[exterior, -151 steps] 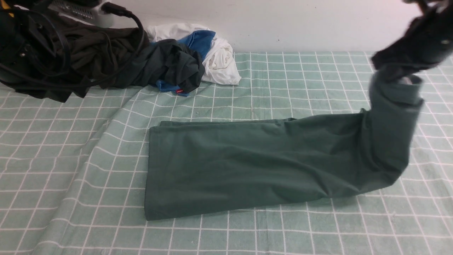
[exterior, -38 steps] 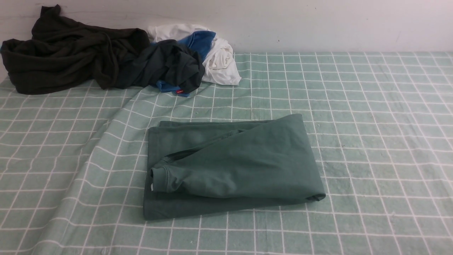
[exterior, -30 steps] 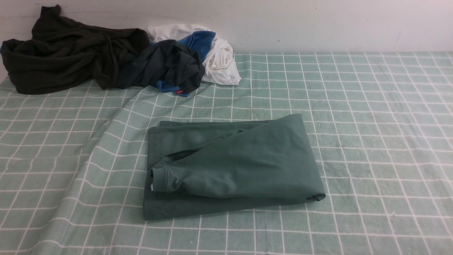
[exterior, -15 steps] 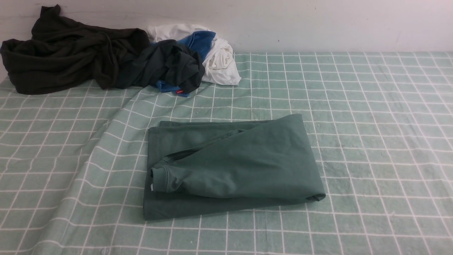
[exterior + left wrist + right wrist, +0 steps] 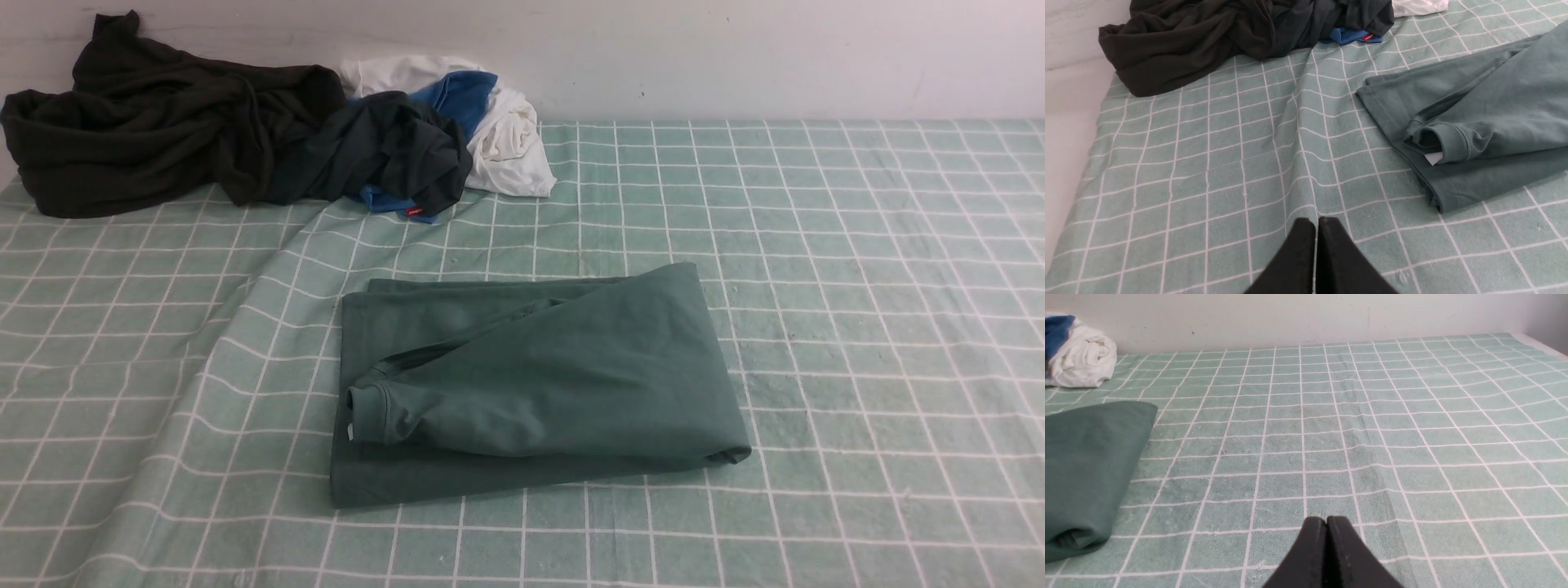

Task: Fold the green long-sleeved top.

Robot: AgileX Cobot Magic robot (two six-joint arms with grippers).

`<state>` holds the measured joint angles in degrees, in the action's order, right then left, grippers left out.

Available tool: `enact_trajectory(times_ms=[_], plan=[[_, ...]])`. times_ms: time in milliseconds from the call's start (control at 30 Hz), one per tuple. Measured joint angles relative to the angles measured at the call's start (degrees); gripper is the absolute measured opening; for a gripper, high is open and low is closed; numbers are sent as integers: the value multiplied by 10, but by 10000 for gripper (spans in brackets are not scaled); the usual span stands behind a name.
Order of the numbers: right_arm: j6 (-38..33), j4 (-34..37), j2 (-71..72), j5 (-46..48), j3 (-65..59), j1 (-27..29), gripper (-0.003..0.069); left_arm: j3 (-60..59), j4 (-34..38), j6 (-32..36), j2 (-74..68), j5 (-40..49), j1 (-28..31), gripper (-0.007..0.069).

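The green long-sleeved top (image 5: pixel 531 384) lies folded into a compact rectangle in the middle of the checked cloth, with its collar resting on its left side. In the left wrist view the top (image 5: pixel 1486 122) is off to one side of my left gripper (image 5: pixel 1316 222), which is shut and empty above bare cloth. The right wrist view catches one folded end of the top (image 5: pixel 1086 469), well apart from my right gripper (image 5: pixel 1327 520), also shut and empty. Neither arm appears in the front view.
A pile of clothes sits at the back left against the wall: a blackish-brown garment (image 5: pixel 147 122), a very dark green one (image 5: pixel 392 151), a blue piece (image 5: pixel 457 94) and a white one (image 5: pixel 506 139). The green checked cloth (image 5: pixel 857 286) covers the table, with a ridge at the left.
Five seconds ago my right gripper held the top's right end up; that end has since been laid over leftward, and both arms have left the front view. Over the last second, nothing moved.
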<state>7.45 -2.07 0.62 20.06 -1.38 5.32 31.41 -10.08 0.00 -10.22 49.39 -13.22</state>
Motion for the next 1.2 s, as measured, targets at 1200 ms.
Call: enact_trajectory(times_ms=[1200], plan=[[0, 2, 0, 3, 0, 0, -13, -328, 75, 0, 107, -345, 159, -3]])
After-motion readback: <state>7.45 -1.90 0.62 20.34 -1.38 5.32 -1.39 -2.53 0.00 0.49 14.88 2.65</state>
